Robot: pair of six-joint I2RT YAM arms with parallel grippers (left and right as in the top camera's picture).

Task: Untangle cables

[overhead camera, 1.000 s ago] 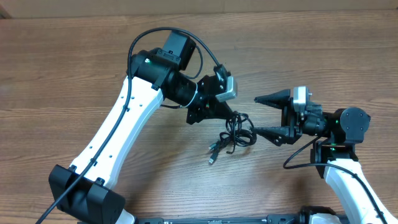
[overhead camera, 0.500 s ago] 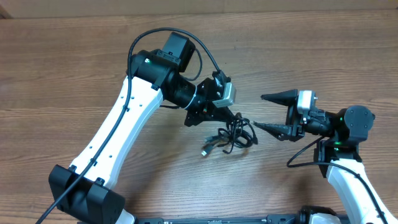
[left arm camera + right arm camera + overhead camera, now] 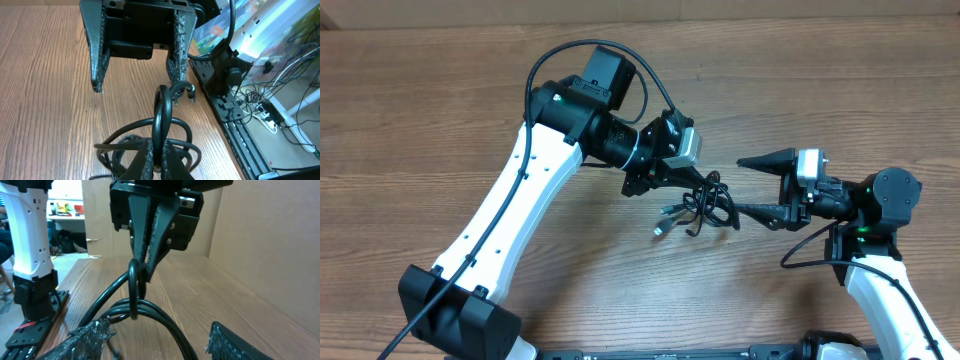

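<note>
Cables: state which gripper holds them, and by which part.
The left gripper holds the cables, its fingers shut on one upright loop of the bundle. The right gripper stands open, holding nothing.

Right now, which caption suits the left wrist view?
Left gripper shut on a loop of black cables, the open right gripper facing it over the wooden table.

The bunch of cables (image 3: pixel 708 203) now hangs a bit higher and more to the right than a second ago. Its loose plug end (image 3: pixel 663 228) has swung up closer to the left gripper (image 3: pixel 700 180). The right gripper (image 3: pixel 736 185) has pulled back a little toward its own arm, and its jaws stand slightly closer together.
</note>
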